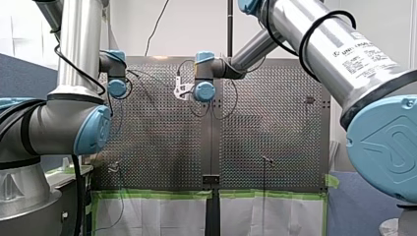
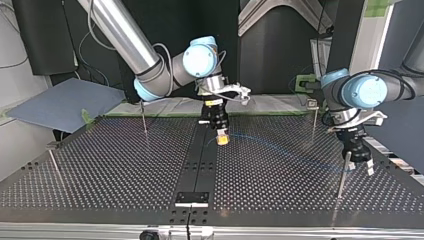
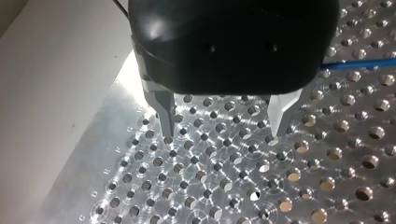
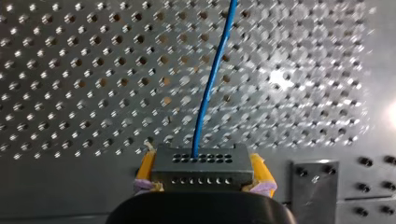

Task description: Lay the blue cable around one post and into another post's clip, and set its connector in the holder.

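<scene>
Connector clamped in right hand; blue cable runs ahead

Left hand spread, right hand clamped.

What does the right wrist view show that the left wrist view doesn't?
Only the right wrist view: the connector clamped in my right gripper, with a screwed metal plate beside it.
Only the left wrist view: my left gripper, open over bare holes, with nothing between its fingers.
Both: the blue cable and the perforated table. In the right wrist view the cable runs ahead from the connector. In the left wrist view only a short stretch shows beside the gripper.
</scene>
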You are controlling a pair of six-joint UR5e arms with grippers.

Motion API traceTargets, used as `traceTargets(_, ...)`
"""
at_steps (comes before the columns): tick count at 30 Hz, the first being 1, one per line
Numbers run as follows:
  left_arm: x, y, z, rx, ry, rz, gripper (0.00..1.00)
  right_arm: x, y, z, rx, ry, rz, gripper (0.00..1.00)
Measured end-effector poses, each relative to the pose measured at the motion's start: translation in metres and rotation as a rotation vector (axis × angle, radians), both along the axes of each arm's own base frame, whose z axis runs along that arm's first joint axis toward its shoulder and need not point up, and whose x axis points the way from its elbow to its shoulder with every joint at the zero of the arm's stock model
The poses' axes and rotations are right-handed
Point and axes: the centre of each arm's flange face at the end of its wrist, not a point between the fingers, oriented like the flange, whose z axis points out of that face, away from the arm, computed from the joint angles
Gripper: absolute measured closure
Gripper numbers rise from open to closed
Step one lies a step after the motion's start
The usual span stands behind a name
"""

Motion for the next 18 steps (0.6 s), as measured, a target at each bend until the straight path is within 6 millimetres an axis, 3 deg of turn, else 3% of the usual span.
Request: traceTargets(18, 0.004, -0.007, -0.016, -0.005, 0.037, -0.013, 0.00, -0.029, 0.005, -0.060, 0.002, 0.005, -0.145, 1.00)
